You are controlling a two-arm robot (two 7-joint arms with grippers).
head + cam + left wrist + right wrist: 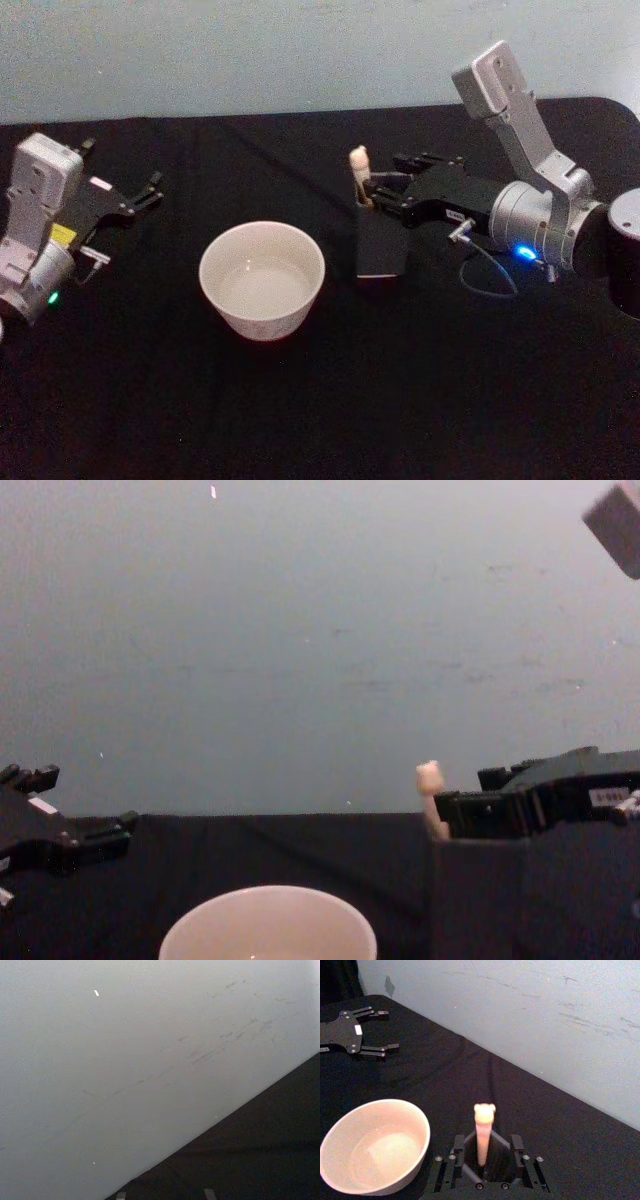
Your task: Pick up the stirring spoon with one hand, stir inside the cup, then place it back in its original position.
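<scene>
Between the right gripper's [385, 188] spread fingers [445, 1170] the stirring spoon [483, 1130] stands upright in a dark holder [381, 240], its bear-topped handle untouched by either finger. Just beyond the fingertips, the cup [262, 279] sits on the black tabletop [320, 400]. Well apart, the left gripper [150, 190] rests with fingers [375, 1050] spread.

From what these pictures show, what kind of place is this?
Probably a robot test bench, not a real kitchen: a table with a black cloth against a bare, scuffed pale wall, with just a cup and a stirring spoon standing in a dark holder.
</scene>
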